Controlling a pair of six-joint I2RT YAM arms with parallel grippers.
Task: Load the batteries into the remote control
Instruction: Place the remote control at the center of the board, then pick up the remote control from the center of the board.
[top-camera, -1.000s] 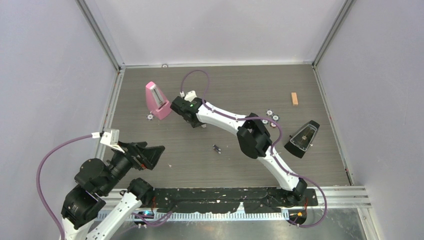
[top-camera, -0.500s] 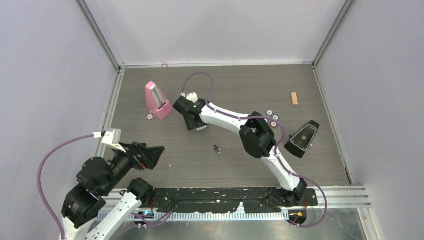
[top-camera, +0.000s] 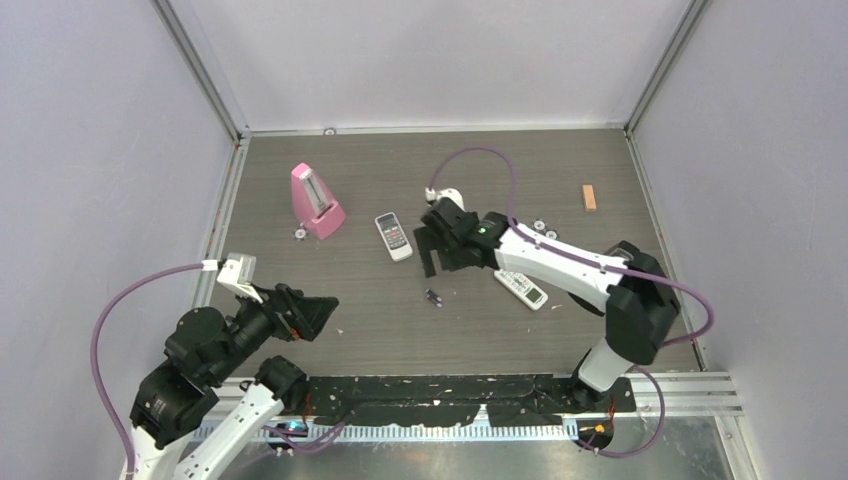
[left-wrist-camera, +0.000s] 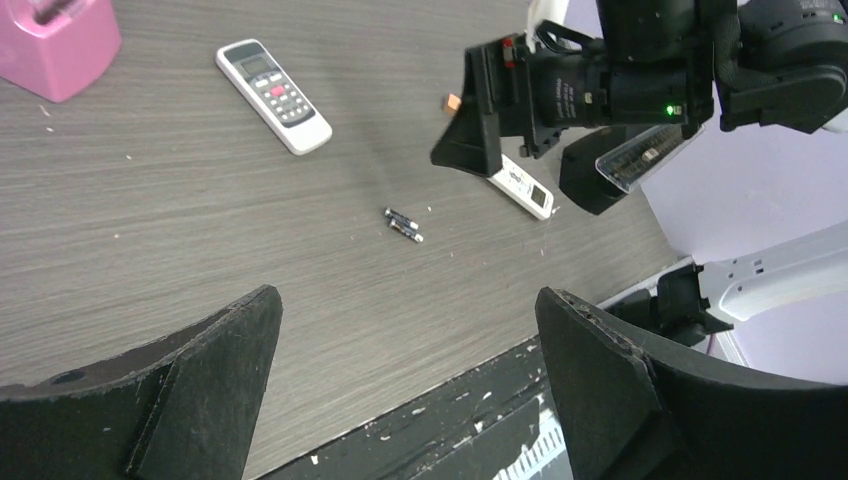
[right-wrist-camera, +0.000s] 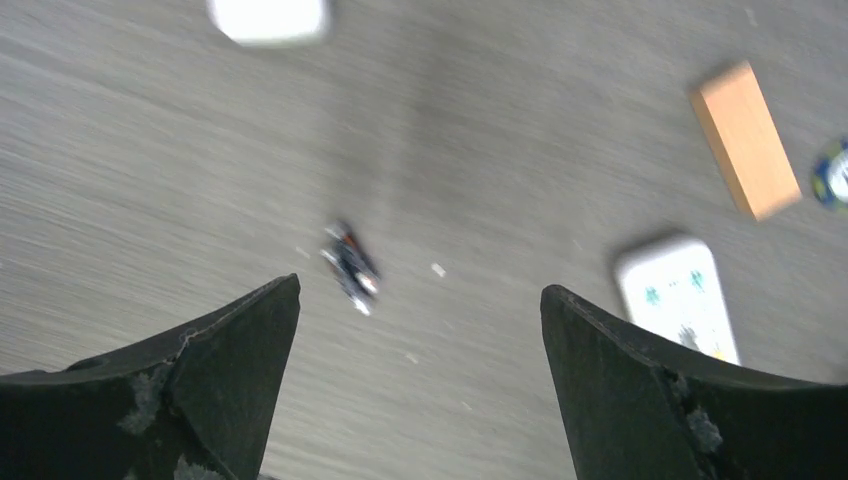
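Between the right fingers (right-wrist-camera: 220, 370), spread wide & empty, lie the batteries (right-wrist-camera: 350, 268), a touching pair on the tabletop (right-wrist-camera: 500, 150). Just outside them: remote control (right-wrist-camera: 680, 300), buttons up. Left fingers (left-wrist-camera: 200, 390), open too, hang well back. Risk: round cells roll away, or both get pinched at once.

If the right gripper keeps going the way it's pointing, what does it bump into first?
Most likely the batteries, or the table right beside them. They lie ahead of the right gripper, between its open fingers, though depth is unclear.
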